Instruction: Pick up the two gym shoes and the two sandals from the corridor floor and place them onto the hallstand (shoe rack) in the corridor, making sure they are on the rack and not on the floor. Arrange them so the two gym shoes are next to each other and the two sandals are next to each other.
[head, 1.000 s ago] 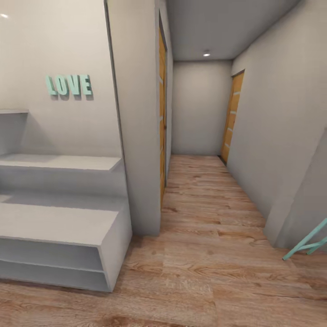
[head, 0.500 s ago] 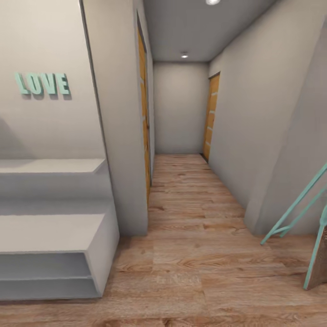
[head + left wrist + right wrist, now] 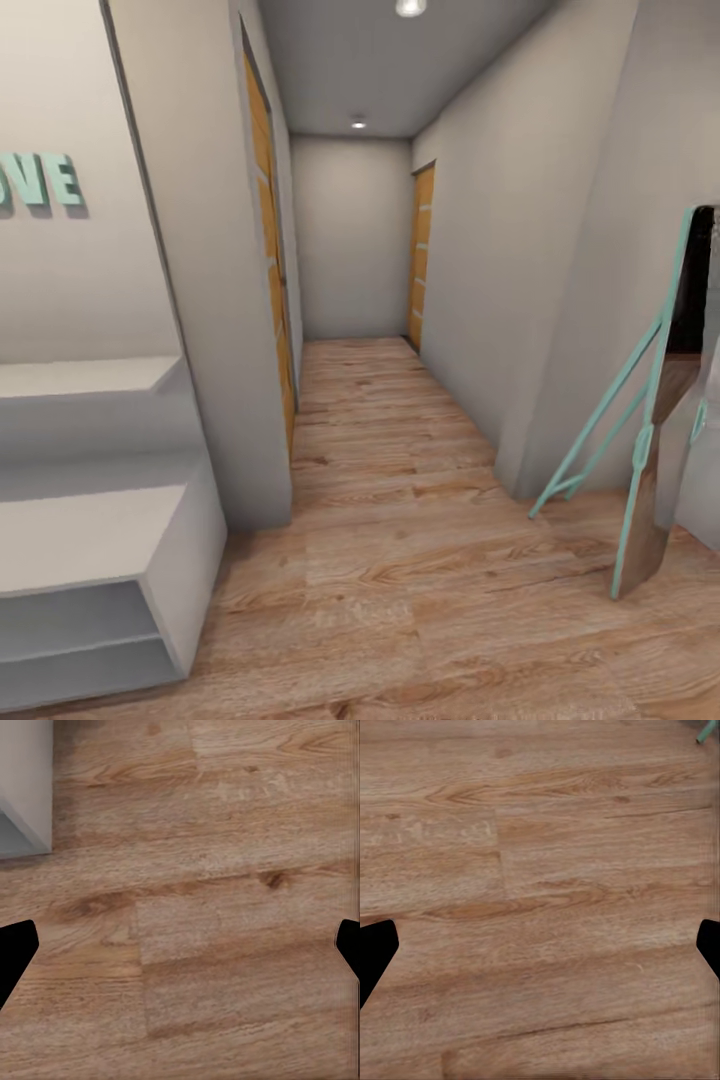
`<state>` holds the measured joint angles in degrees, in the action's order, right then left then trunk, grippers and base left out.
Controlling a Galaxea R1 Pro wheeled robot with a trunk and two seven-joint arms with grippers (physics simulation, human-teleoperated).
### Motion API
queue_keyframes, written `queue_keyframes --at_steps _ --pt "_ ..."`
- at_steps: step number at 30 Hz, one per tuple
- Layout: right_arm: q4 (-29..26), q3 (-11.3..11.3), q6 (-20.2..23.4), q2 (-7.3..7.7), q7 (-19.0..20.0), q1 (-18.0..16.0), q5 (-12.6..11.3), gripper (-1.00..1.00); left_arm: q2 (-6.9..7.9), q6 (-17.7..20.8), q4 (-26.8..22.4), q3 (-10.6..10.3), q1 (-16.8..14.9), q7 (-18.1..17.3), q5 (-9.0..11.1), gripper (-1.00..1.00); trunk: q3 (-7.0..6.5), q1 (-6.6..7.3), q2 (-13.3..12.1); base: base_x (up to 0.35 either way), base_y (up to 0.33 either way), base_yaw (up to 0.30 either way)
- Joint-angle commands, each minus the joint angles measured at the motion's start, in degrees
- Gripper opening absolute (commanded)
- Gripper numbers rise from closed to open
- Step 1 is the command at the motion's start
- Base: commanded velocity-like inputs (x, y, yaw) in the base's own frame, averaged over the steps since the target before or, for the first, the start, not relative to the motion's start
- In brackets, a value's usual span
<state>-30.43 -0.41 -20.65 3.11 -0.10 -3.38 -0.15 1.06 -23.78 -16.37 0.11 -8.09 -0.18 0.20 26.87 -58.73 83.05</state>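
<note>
Robot is facing down the corridor with the hallstand (image 3: pixel 95 540) sitting at the near left of the corridor floor (image 3: pixel 400 560); its low counter and the two open shelf levels under it are looking bare from here. No gym shoes or sandals are showing on the planks ahead, so where they are lying can't be told from this pose. A teal-framed leaning mirror (image 3: pixel 650 470) is standing against the wall across the corridor from the hallstand. Left pincer (image 3: pixel 180 945) is hanging released over bare planks just beside the hallstand's corner (image 3: pixel 22 787), dark fingertips spread wide, nothing between them. Right pincer (image 3: pixel 540 945) is likewise released and empty above bare floor. Judging the step as searching: sweeping the head slowly across the floor around the hallstand, keeping both pincers spread and the arms tucked clear of the mirror frame while turning.
</note>
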Motion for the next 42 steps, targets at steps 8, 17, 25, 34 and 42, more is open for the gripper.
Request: queue_keyframes --at_steps 8,17,25,34,42 --pt "0.2 0.0 -0.2 -0.03 0.0 0.0 0.0 1.0 0.15 0.0 -0.1 0.7 -0.1 0.0 0.5 1.0 0.06 0.0 0.0 0.0 0.0 -0.267" --pt "0.2 0.0 -0.2 -0.04 0.0 0.0 0.0 1.0 1.02 -0.2 0.0 4.4 -0.1 -0.1 3.1 1.0 0.06 0.0 0.0 0.0 0.0 -0.267" --pt "0.2 0.0 -0.2 0.05 -0.1 0.0 0.1 1.0 0.97 -0.2 0.0 4.3 -0.1 -0.2 2.8 1.0 0.06 0.0 0.0 0.0 0.0 -0.267" --pt "0.2 -0.1 -0.2 0.13 -0.1 0.0 0.1 1.0 1.04 -0.2 -0.1 4.3 -0.1 -0.2 2.8 1.0 0.06 0.0 0.0 0.0 0.0 -0.267" --pt "0.2 0.0 -0.2 0.09 -0.1 0.0 0.1 1.0 1.03 -0.2 -0.1 4.3 -0.1 -0.2 2.8 1.0 0.06 0.0 0.0 0.0 0.0 -0.267"
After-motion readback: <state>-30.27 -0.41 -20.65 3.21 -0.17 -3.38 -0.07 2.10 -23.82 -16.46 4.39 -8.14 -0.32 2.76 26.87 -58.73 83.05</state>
